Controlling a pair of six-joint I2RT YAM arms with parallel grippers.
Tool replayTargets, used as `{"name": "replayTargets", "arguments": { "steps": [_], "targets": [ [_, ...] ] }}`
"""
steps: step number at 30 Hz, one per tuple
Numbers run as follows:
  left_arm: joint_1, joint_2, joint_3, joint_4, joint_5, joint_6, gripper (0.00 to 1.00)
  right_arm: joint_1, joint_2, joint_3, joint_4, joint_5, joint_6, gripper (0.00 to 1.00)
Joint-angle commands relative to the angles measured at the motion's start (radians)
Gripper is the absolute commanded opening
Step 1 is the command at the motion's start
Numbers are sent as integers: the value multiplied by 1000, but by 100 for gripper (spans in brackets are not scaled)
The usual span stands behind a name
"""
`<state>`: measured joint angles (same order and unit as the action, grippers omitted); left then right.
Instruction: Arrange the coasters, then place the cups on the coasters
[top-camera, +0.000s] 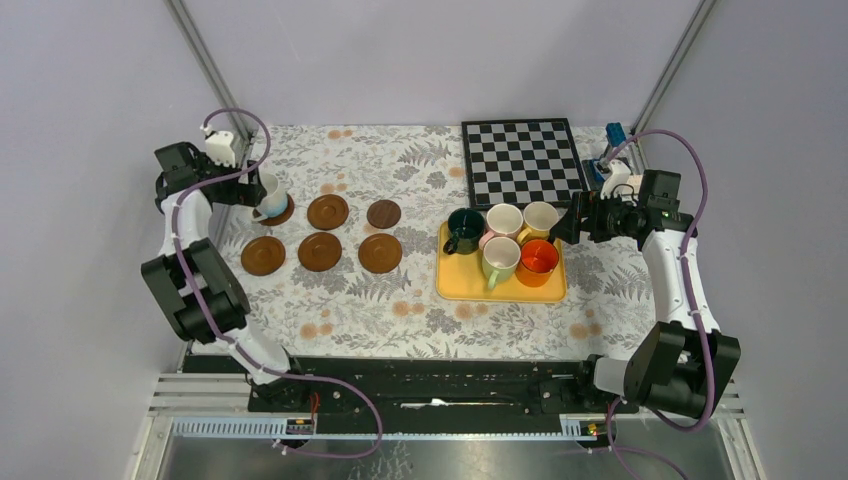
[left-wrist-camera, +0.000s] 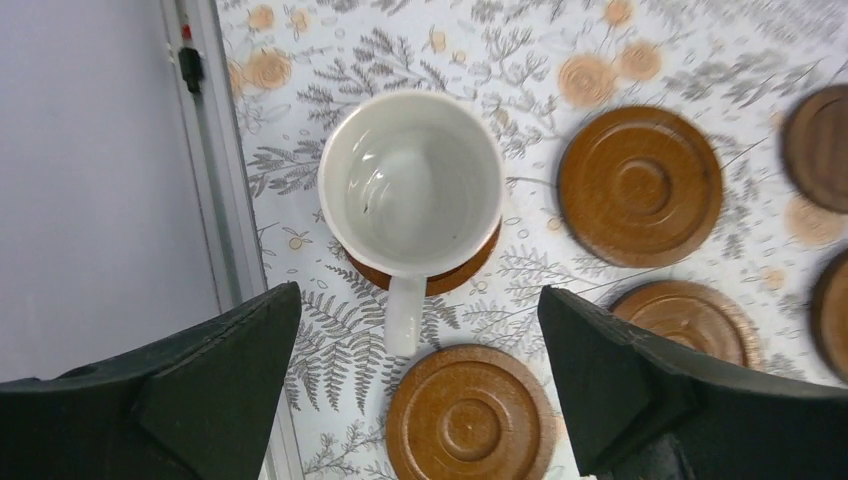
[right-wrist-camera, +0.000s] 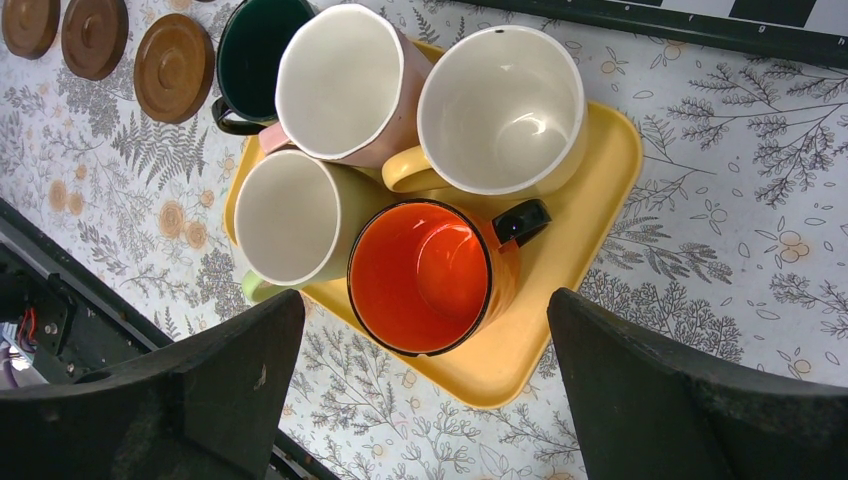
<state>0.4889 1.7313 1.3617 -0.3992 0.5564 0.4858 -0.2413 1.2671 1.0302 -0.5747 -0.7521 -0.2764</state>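
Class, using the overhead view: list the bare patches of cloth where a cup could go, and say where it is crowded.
Free: the wide near strip in front of the coasters and tray; the far patch behind the coasters, left of the chessboard; a narrower gap between coasters and tray. Crowded: the tray, five cups packed together.

The desk (top-camera: 400, 320) is carrying a floral-print cloth (top-camera: 420, 170) that is covering it from edge to edge. A black-and-white chessboard (top-camera: 521, 161) is lying flat at the far edge, right of centre, slightly rotated. A yellow rectangular tray (top-camera: 458, 285) is sitting just beside the chessboard's near side, with its long sides running parallel to the near edge. A small blue object (top-camera: 614, 132) is standing at the far right corner; its type is not discernible. Aluminium posts, left (top-camera: 205, 65) and right (top-camera: 672, 65), are rising from the far corners. Grey panels (top-camera: 430, 55) are enclosing the desk. A black rail (top-camera: 440, 385) is running along the near edge.
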Motion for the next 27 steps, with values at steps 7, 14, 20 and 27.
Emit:
{"name": "replayTargets", "arguments": {
  "steps": [7,14,20,27],
  "targets": [
    [-169,-178,129,-119,-73,-208,99,4,-11,36,22,102,44,98],
    [-309,-283,108,-42,-65,-347,99,4,-42,18,57,248,118,98],
    [-420,-347,34,39,45,-445,99,4,-54,9,41,227,100,98],
    [-750,-312,-47,-40,-260,-406,99,4,-26,-8,61,179,110,98]
  ]
}}
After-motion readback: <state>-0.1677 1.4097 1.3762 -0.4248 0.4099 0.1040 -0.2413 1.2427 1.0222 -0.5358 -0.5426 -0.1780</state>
